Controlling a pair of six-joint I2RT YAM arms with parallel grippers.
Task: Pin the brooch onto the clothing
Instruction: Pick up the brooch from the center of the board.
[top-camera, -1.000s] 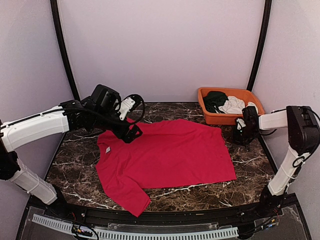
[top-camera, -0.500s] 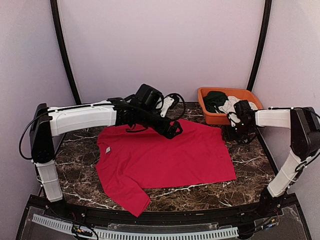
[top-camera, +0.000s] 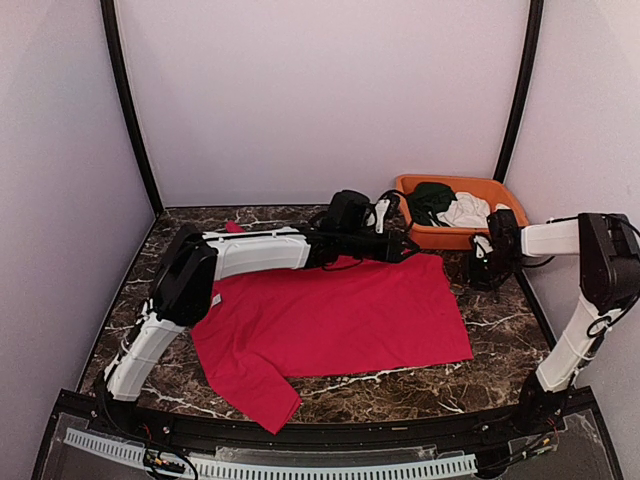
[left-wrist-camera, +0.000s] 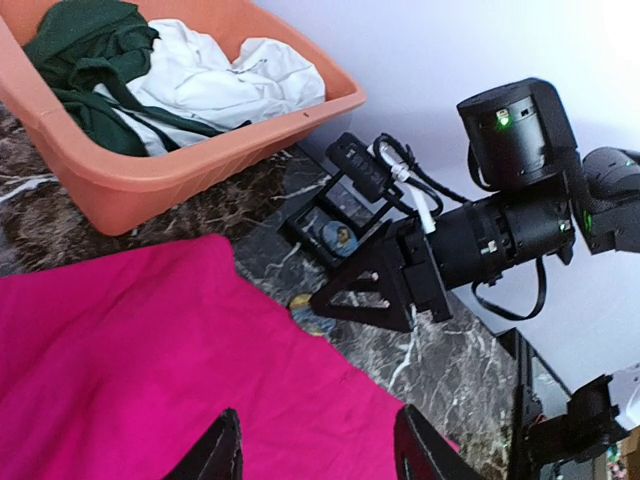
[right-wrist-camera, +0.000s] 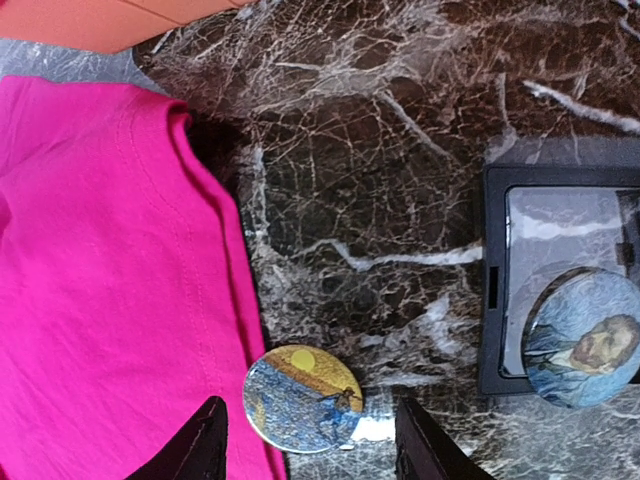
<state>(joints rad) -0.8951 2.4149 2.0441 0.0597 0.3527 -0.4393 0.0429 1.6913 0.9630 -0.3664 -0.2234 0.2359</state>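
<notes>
Clothing (top-camera: 340, 315) lies crosswise, hem (top-camera: 456, 305) pointing right.

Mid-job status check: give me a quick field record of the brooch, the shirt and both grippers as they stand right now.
clothing: red T-shirt spread on the marble table
brooch: round sun-painting brooch lying on the table against the shirt's edge, not pinned
right gripper: right gripper open, fingers either side of the brooch, not gripping it
left gripper: left gripper open, over the shirt's corner near the basin
other badge: portrait badge in a black tray
basin: orange basin holding a dark green garment and a white garment
</notes>
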